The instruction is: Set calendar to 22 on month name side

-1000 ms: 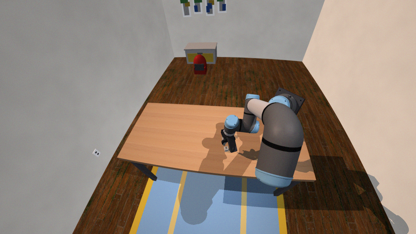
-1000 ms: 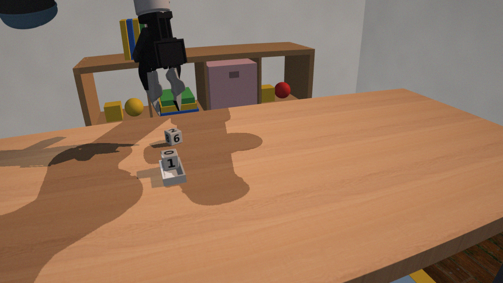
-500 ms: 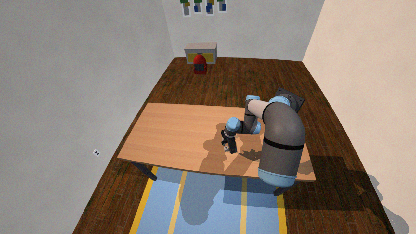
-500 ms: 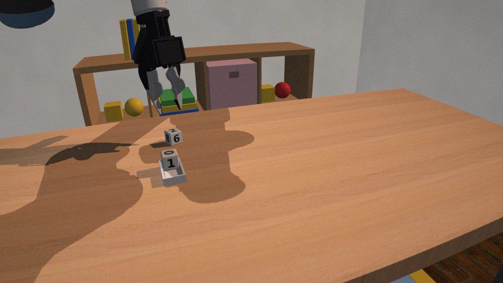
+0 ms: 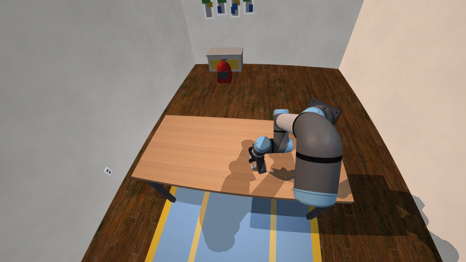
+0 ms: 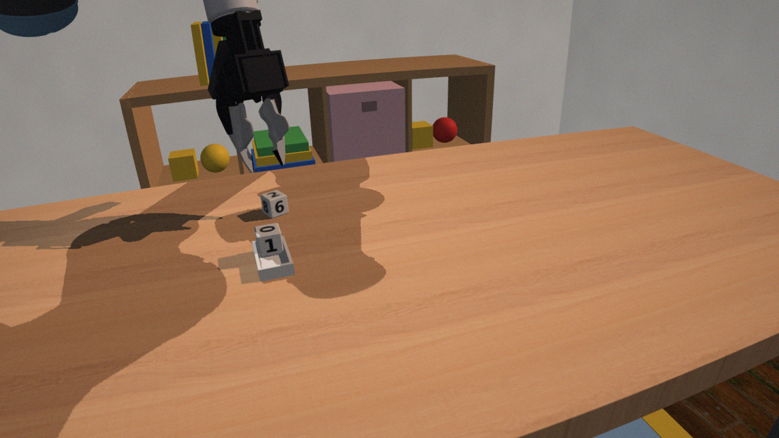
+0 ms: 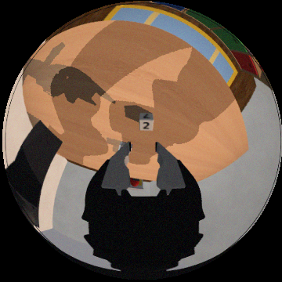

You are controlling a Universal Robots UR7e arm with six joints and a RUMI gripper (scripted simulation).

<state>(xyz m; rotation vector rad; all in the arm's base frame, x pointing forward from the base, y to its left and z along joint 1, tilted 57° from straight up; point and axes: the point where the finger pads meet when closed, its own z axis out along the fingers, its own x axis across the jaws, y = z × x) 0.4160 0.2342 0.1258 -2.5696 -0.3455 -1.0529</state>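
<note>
Claw [image 5: 250,160] [image 6: 266,166] [image 7: 142,142]: part-spread, nothing held
Loose cube [image 5: 253,166] [image 6: 274,204] [image 7: 146,123]: prob. grabbing this now
Next: line up, lower, pinch sides

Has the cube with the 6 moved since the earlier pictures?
No. The cube with the 6 sits in the same place behind the tray.
</note>
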